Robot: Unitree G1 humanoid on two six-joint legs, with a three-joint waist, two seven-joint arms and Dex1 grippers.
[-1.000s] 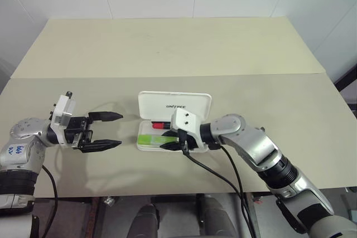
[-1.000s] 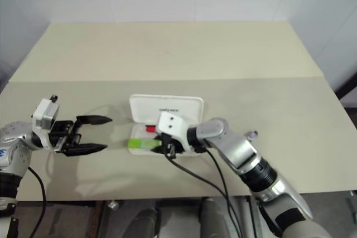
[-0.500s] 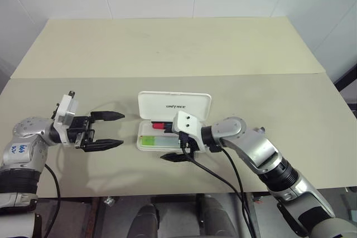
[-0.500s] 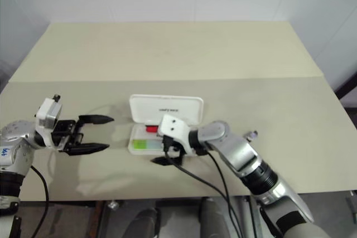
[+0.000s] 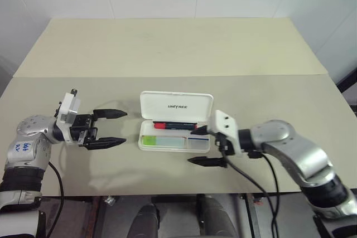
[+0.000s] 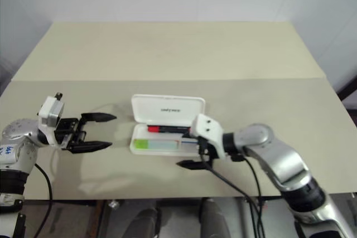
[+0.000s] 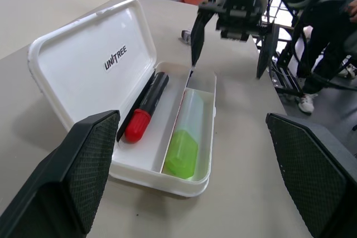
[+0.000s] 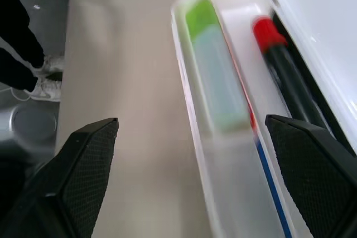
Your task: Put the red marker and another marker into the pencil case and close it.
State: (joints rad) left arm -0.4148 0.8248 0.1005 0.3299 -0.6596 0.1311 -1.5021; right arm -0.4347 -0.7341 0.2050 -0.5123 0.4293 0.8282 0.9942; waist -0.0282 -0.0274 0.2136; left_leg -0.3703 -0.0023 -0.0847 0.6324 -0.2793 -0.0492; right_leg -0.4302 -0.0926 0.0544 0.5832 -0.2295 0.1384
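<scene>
1. Near the front edge of the table [image 5: 167,48] sits the pencil case [image 5: 176,106], lid standing open. The red marker [image 7: 144,110] lies in the compartment next to the hinge and the green highlighter [image 7: 184,143] in the front one, so by my reading only the closing is left.

2. Your right gripper [image 5: 202,145] hovers just beside the case's right end, jaws spread wide and holding nothing, one fingertip close to the tray's corner. A careless sweep from here could clip that corner and shove the light case sideways or jolt the markers out of their slots.

3. Your left gripper [image 5: 108,128] is level with the case on its left, near but apart, jaws open and empty — it looks well placed to brace the tray or catch it if it slides.

4. The lid leans back from its hinge. Push it from the rear without steadying the tray and the whole case may skate toward the front edge, which is close. If a marker is riding up on the divider, the lid may not latch.

5. Room to move: behind the case the table is bare and deep — approach the lid from there. Space is tight in front, more generous to either side.
</scene>
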